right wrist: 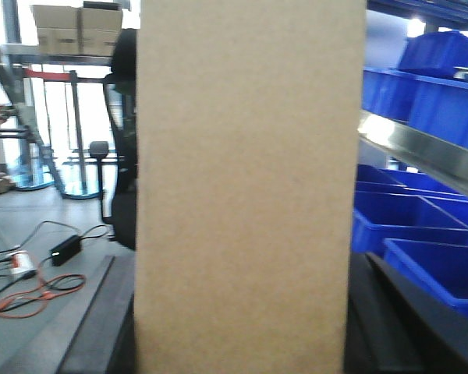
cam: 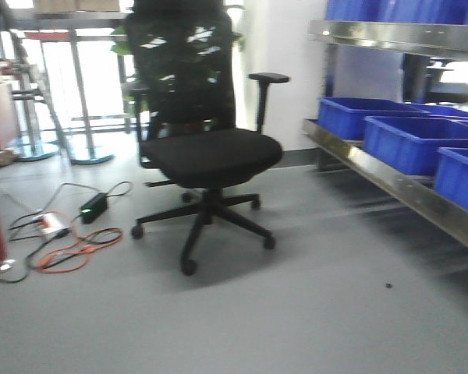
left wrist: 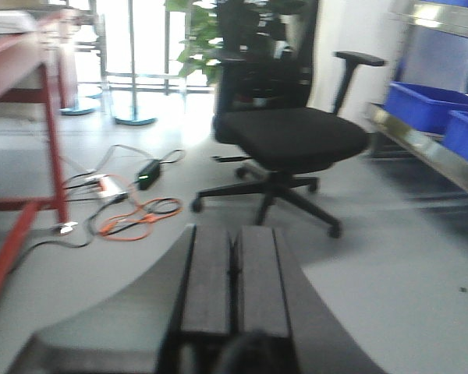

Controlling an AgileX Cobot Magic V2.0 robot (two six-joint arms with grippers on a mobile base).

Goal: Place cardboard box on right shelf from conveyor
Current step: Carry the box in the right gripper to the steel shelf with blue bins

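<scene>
The cardboard box (right wrist: pixel 246 171), plain tan and unlabelled, fills the middle of the right wrist view, standing upright. My right gripper (right wrist: pixel 242 335) is shut on the cardboard box, with dark fingers (right wrist: pixel 101 319) showing at either side of it. The right shelf (cam: pixel 390 183), a shiny steel ledge holding blue bins, runs along the right side; it also shows as the steel shelf lip (right wrist: pixel 421 148) beside the box. My left gripper (left wrist: pixel 232 257) is shut and empty, its pads pressed together above the grey floor. The conveyor is out of view.
A black office chair (cam: pixel 210 156) stands mid-floor ahead. Orange and black cables (cam: pixel 70 249) with a power brick lie on the floor at left. A red-framed table (left wrist: pixel 31 62) is at far left. Blue bins (cam: pixel 409 140) fill the shelf. Labelled brown cartons (right wrist: pixel 62 27) sit on a far rack.
</scene>
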